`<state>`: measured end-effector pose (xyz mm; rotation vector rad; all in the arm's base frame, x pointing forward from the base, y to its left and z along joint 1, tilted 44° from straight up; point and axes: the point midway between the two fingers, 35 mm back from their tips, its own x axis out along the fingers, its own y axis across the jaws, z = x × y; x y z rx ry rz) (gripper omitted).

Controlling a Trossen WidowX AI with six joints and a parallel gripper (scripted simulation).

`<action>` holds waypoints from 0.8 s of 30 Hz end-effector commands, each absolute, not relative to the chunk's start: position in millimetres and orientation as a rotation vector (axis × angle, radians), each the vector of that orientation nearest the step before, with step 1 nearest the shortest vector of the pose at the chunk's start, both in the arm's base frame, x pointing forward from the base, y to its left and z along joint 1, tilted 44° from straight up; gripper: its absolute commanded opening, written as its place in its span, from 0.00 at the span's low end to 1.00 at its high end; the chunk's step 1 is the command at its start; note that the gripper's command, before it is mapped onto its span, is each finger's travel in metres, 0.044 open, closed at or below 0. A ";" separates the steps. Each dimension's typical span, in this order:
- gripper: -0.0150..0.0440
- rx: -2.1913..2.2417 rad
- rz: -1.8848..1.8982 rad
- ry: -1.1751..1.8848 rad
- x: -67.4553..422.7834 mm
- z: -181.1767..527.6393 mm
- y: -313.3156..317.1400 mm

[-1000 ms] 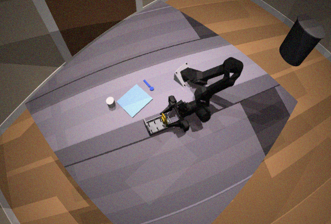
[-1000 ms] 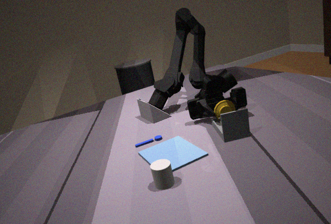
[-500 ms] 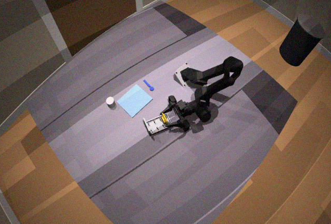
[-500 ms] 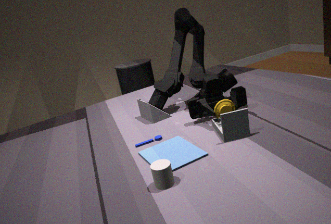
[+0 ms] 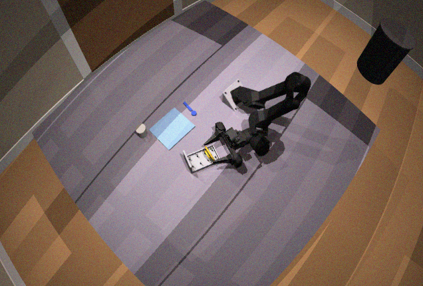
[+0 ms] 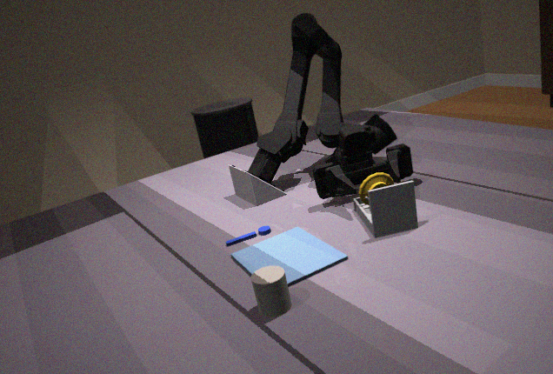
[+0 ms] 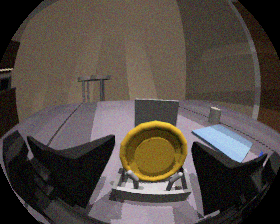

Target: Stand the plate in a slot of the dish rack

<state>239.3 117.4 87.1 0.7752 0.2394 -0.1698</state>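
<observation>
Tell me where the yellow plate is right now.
The yellow plate stands upright in the dish rack, centred in the wrist view between the open gripper's fingers without touching them. In the exterior view it shows behind the rack's tall end panel, right of the light blue mat.
</observation>
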 end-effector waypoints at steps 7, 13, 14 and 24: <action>0.93 0.772 -0.179 0.248 249.7 101.8 106.4; 0.93 0.756 -0.185 0.247 262.4 142.2 70.1; 0.93 0.753 -0.185 0.245 264.5 148.2 63.1; 0.93 0.734 -0.181 0.227 267.9 168.3 37.0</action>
